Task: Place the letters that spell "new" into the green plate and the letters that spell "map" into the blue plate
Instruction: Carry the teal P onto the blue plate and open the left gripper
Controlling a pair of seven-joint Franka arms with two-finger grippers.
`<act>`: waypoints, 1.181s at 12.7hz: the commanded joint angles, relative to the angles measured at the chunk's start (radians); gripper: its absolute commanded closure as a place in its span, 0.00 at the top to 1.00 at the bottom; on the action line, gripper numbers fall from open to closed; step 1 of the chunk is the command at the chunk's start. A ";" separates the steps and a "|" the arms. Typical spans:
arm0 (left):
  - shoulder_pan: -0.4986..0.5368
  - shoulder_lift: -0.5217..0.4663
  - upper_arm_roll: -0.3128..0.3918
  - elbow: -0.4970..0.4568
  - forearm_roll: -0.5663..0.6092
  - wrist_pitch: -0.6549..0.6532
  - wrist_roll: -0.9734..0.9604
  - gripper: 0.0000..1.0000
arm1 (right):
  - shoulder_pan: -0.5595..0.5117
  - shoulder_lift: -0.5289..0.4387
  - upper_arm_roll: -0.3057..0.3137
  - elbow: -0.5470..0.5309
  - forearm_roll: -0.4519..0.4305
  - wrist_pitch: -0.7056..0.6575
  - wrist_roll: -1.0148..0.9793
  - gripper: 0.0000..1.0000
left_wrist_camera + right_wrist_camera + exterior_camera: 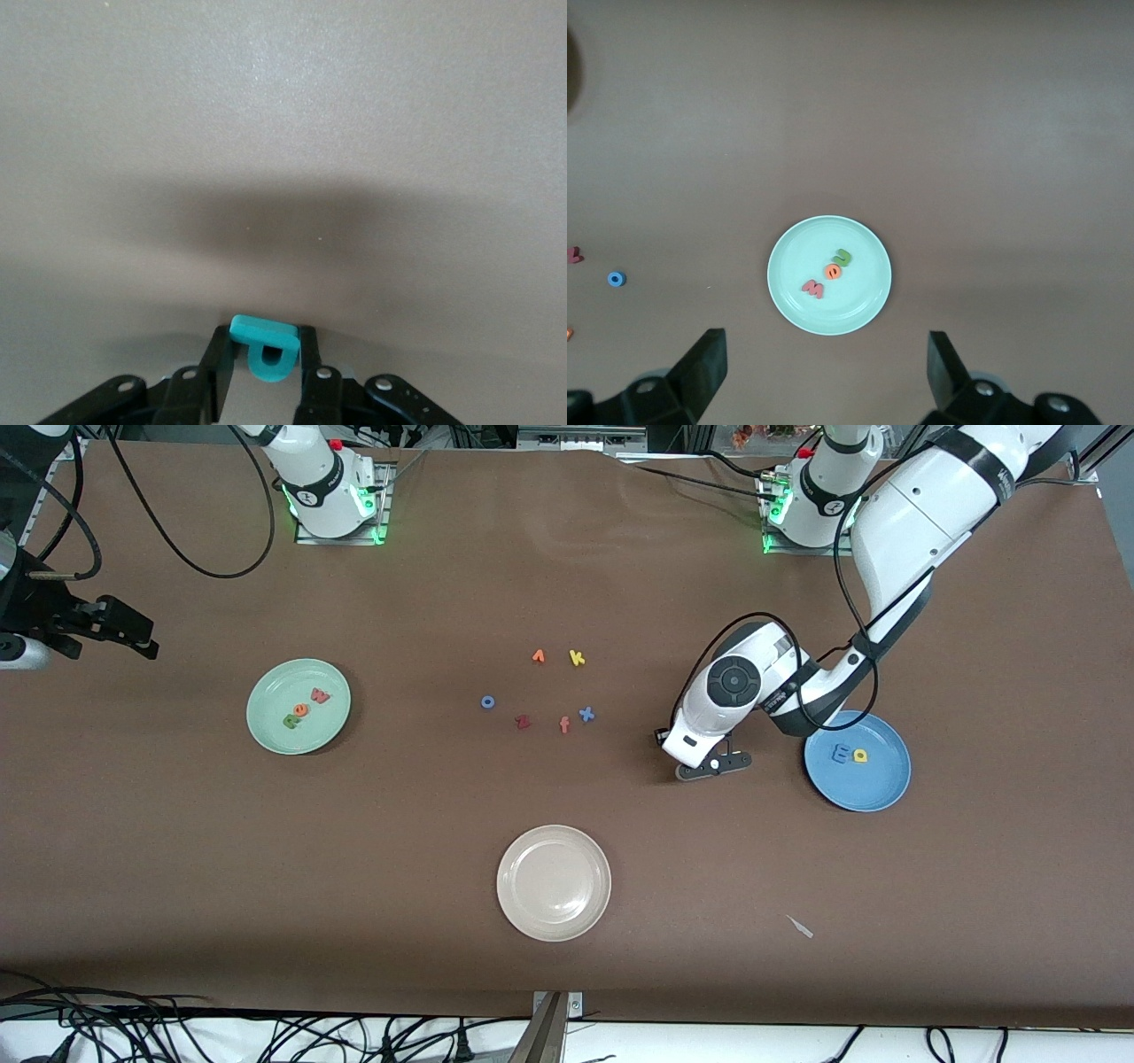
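L gripper [266,354]: mine, down at the table betw the loose letters and the blue plate [877,788], just beside its rim; fingers [220,367] clamped on the teal p [266,350].
Teal p: small foam pc, bright teal, flat, stem + round loop w/ a hole; pinched betw my two black fingers, one on each side. In the front view my wrist hides it.
Blue plate: round, mid-blue, raised rim, twd L arm's end of table; blue m [839,754] and yellow a [859,755] lie in it, side by side.
R gripper [824,372]: mine too, waits up in the air past the R arm's end of the green plate [788,266], jaws spread wide, nothing in them.
Green plate: pale mint, round, raised rim, twd R arm's end; green n [290,721], orange e [301,709], pinkish-red w [320,696] in a slanted row inside.
Table [177,868]: brown.
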 commanded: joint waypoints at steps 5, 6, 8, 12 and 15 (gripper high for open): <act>-0.008 0.021 0.028 0.022 0.038 -0.005 0.023 0.27 | 0.001 -0.008 0.001 -0.003 0.012 -0.003 0.014 1.00; -0.004 0.012 0.026 0.029 0.034 -0.019 0.046 0.26 | 0.001 -0.009 0.001 -0.005 0.012 -0.003 0.014 1.00; 0.018 -0.005 0.020 0.054 0.019 -0.114 0.135 0.25 | 0.001 -0.009 0.001 -0.005 0.012 -0.003 0.014 1.00; 0.154 -0.016 -0.047 0.144 -0.044 -0.350 0.419 0.25 | 0.001 -0.009 0.001 -0.005 0.012 -0.009 0.014 1.00; 0.246 -0.032 -0.063 0.226 -0.064 -0.528 0.652 0.25 | 0.001 -0.011 0.001 -0.005 0.012 -0.011 0.014 1.00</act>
